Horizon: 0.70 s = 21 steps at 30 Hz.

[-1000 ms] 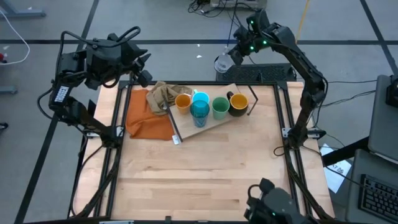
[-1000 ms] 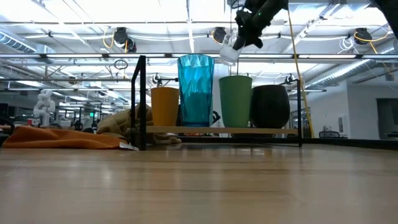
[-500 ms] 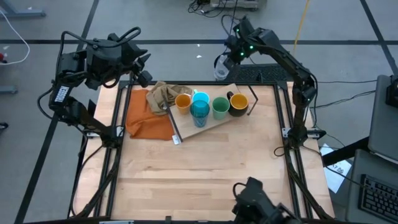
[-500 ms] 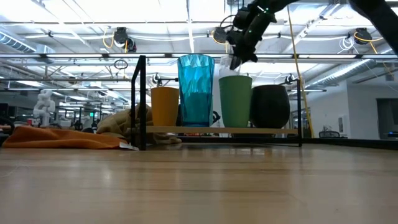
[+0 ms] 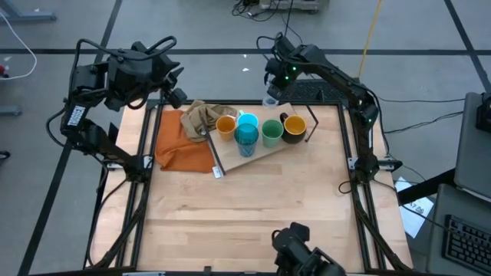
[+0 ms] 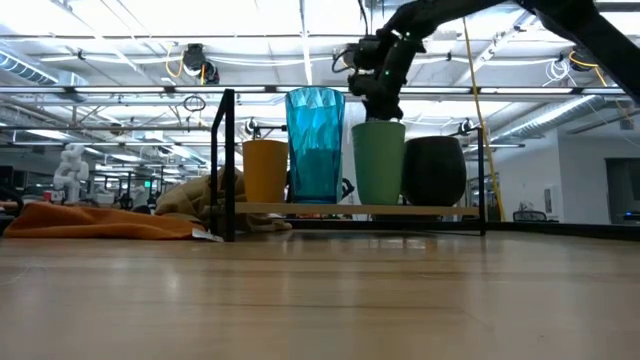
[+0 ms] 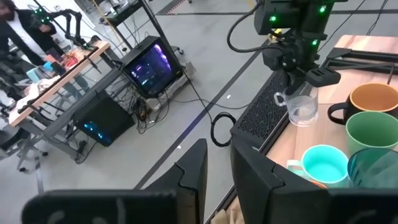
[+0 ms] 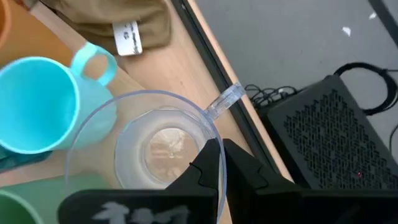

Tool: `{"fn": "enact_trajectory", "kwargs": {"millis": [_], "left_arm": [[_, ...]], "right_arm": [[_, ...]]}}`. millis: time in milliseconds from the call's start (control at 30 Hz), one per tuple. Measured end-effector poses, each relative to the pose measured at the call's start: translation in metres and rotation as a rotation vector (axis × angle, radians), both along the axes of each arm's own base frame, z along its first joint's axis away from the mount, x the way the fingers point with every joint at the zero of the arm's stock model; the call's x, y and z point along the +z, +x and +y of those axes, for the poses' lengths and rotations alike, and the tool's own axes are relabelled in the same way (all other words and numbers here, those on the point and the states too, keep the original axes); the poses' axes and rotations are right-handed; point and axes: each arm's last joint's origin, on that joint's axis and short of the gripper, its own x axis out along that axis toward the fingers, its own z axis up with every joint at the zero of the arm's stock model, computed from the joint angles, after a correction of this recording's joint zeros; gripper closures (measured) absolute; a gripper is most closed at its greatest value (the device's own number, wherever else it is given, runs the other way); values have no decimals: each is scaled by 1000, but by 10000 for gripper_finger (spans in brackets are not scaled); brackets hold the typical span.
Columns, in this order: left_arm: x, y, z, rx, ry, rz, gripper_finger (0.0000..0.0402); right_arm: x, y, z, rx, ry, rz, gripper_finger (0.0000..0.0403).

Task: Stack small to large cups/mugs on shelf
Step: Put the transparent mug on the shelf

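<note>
On the wooden shelf (image 5: 262, 152) stand the orange cup (image 5: 225, 125), light-blue mug (image 5: 248, 119), teal tumbler (image 5: 245, 139), green cup (image 5: 271, 132) and black mug (image 5: 294, 128). My right gripper (image 5: 274, 84) hangs at the table's far edge, just beyond the green cup (image 6: 378, 160), shut on the clear glass (image 5: 271, 100). In the low view the cups hide the glass. My left gripper (image 5: 178, 95) waits open, raised over the table's far left corner. My right gripper holds the clear glass (image 8: 155, 146) by its rim (image 8: 213, 132), close beside the handle (image 8: 224, 99). One finger (image 8: 209, 163) is inside the glass and one outside, coming from above and pointing down. The glass (image 7: 302, 111) hangs upright below the fingers and appears lifted clear.
An orange cloth (image 5: 181, 142) with a tan cloth (image 5: 202, 115) on it lies at the shelf's left end. A black box (image 5: 326, 91) sits beyond the far edge. The bare wooden table (image 5: 253, 215) offers free room across its near half.
My right gripper has carried the clear glass toward the table's left and downward, from beyond the far edge in to a spot just behind the green cup and light-blue mug. It has stayed shut on the glass. The shelf's cups have not moved.
</note>
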Motion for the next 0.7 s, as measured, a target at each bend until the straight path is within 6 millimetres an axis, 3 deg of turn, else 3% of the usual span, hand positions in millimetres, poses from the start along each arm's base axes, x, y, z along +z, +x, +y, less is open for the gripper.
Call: {"fn": "enact_trajectory", "kwargs": {"millis": [400, 700], "left_arm": [[-2, -1, 0, 10, -17, 14, 330], [-2, -2, 0, 43, 5, 23, 330]], "right_arm": [[-38, 19, -2, 12, 63, 58, 403], [-58, 16, 2, -29, 59, 18, 403]]}}
